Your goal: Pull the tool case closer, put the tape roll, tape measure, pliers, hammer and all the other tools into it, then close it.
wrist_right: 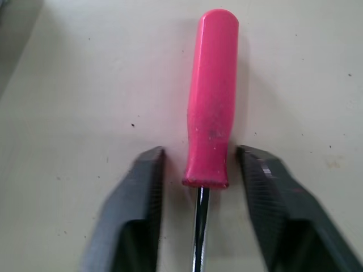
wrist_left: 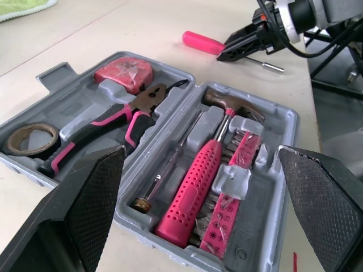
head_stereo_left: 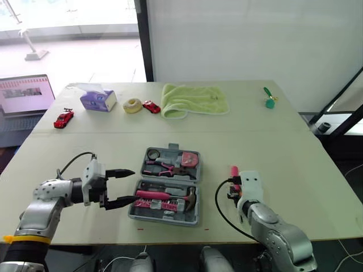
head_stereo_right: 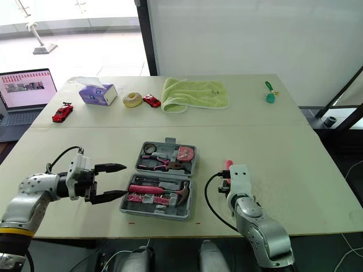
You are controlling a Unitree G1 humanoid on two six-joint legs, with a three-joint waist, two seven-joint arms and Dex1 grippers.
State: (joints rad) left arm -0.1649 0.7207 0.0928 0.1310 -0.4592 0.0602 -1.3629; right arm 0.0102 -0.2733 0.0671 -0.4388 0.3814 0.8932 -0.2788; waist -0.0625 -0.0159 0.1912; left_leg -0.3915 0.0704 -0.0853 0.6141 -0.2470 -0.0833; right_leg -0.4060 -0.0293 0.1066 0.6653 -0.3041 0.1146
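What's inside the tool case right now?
One half of the case holds tape roll, tape measure and pliers; the other, hammer, slim screwdriver and bit strip. Anything beneath the hammer is covered.

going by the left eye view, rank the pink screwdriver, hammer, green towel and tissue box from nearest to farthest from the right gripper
From the right gripper:
1. pink screwdriver, lying between its open jaws.
2. hammer, in the open tool case to its left.
3. green towel, far side, middle.
4. tissue box, far side, left.
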